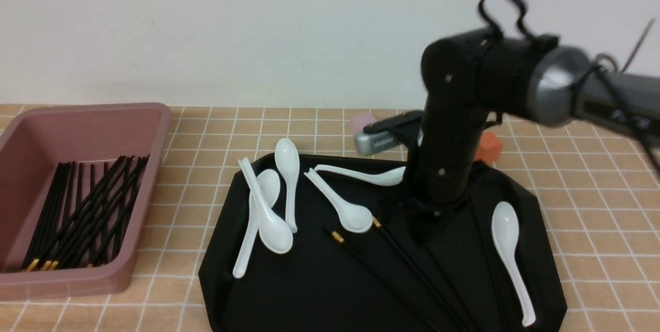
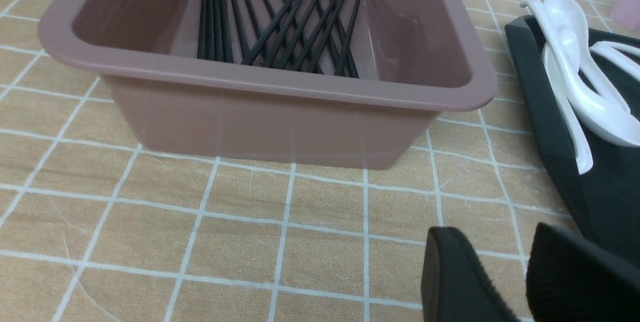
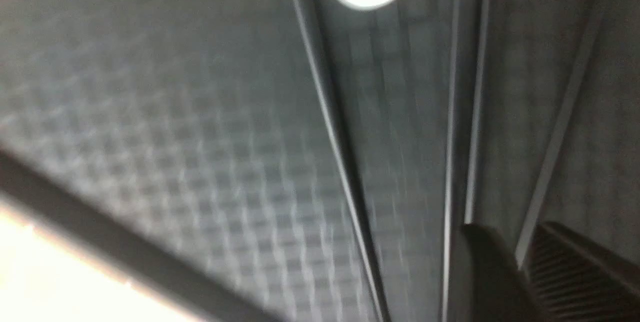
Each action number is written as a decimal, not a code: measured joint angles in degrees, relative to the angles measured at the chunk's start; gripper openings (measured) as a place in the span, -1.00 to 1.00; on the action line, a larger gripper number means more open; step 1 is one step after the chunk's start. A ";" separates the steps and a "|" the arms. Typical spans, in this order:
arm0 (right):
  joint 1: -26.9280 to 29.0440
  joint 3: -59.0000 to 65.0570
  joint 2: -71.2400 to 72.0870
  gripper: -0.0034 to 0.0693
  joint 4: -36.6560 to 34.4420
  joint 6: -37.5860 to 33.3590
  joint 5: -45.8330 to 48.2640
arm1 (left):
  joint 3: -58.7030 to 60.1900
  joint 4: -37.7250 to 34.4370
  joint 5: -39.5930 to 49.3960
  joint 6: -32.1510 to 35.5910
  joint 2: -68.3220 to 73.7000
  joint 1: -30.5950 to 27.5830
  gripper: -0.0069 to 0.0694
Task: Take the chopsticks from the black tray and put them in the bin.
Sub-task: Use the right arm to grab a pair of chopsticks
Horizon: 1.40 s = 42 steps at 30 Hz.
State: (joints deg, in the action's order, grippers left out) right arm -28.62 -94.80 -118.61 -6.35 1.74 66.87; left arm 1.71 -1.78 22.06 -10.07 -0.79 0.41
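Note:
The black tray (image 1: 289, 291) holds loose chopsticks (image 1: 361, 257) with gold bands, fanned toward its front. My right gripper (image 1: 420, 223) is moving above the tray, over them, dark against its surface. In the blurred right wrist view, several chopsticks (image 3: 330, 127) run along the tray, and one chopstick (image 3: 555, 132) lies below the narrow gap of my right gripper (image 3: 520, 232), which is open above it. The pink bin (image 1: 154, 131) at the left holds several chopsticks (image 1: 87, 213). My left gripper (image 2: 500, 242) hovers open and empty over the table in front of the bin (image 2: 280, 82).
Several white soup spoons (image 1: 270, 218) lie on the tray's left and middle, and one (image 1: 508, 249) lies at its right. A pink block (image 1: 361, 120) and an orange block (image 1: 487, 146) sit behind the tray. Spoons (image 2: 575, 77) overhang the tray edge near the bin.

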 joint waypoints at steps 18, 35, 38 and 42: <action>-0.49 -0.50 -7.09 0.05 0.69 -2.63 -5.32 | 0.00 0.00 0.00 0.00 0.00 0.00 -0.19; -4.49 -1.67 -9.00 -0.37 6.35 -1.74 -3.67 | 0.00 0.00 0.00 0.00 0.00 0.00 -0.19; -4.53 -1.79 -9.00 -0.56 6.35 -1.74 -3.23 | 0.00 0.00 0.00 0.00 0.00 0.00 -0.19; -4.53 -1.79 -8.49 -0.55 6.35 -1.74 -3.16 | 0.00 0.00 0.00 0.00 0.00 0.00 -0.19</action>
State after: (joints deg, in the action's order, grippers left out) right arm -33.15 -96.60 -127.10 0.00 0.00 63.72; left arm 1.71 -1.78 22.06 -10.07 -0.79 0.41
